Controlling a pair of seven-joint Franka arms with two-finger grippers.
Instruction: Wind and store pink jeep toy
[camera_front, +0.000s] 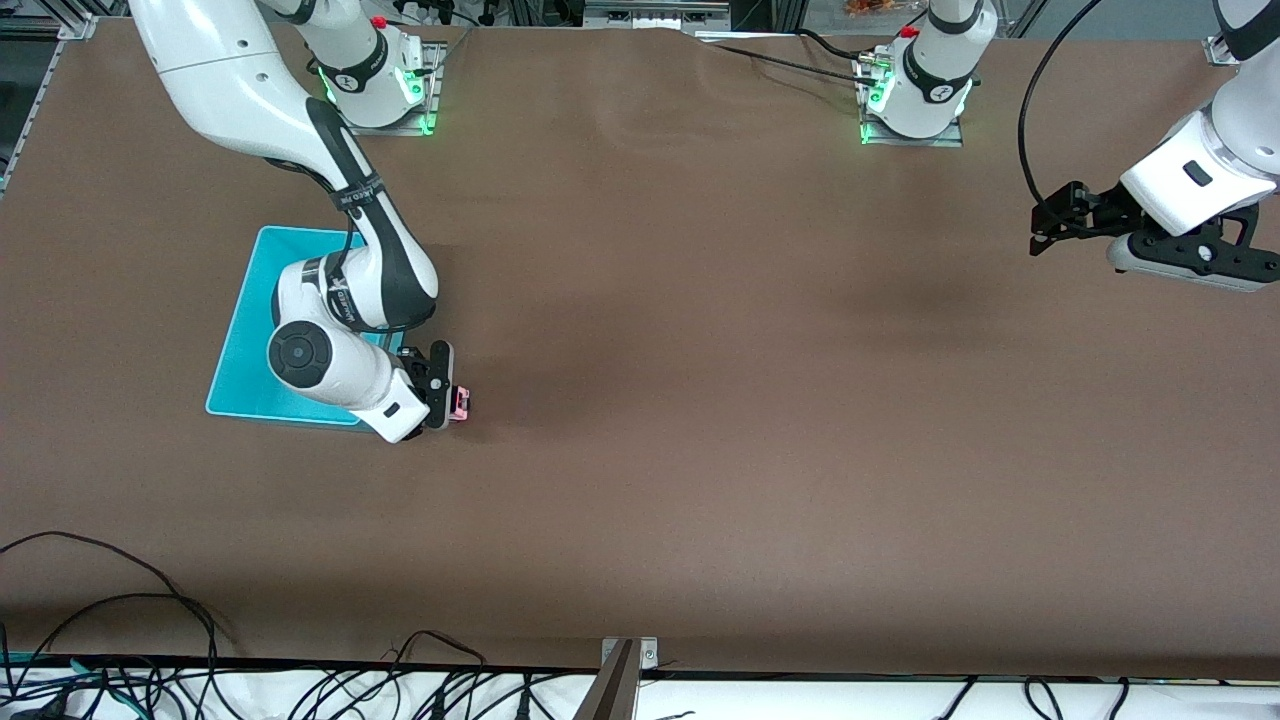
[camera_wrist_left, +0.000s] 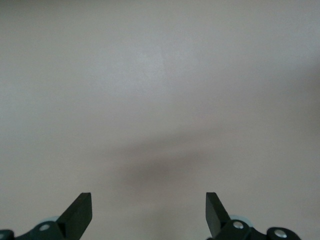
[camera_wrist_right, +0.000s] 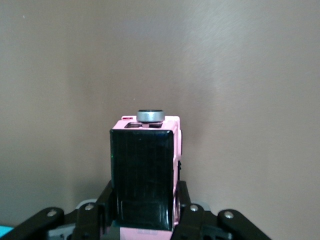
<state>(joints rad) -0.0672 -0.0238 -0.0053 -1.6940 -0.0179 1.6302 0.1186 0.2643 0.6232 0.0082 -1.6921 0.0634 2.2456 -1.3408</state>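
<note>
The pink jeep toy (camera_wrist_right: 145, 172) fills the right wrist view, its black roof turned up to the camera and its pink flanks pinched between the two fingers (camera_wrist_right: 186, 200) of the right gripper (camera_front: 452, 398), which is clenched on it. From the front, that gripper sits low at the brown table (camera_front: 700, 450), with the toy at its tip and the turquoise bin (camera_front: 245, 320) just beside it, under the arm's wrist. Gripping the car by its sides probably leaves the wheels free to drag along the surface, which the winding step would need, and the bin's closeness keeps the stowing move short. The left gripper (camera_front: 1050, 222) waits with jaws spread, empty, over bare table at its own arm's end.
</note>
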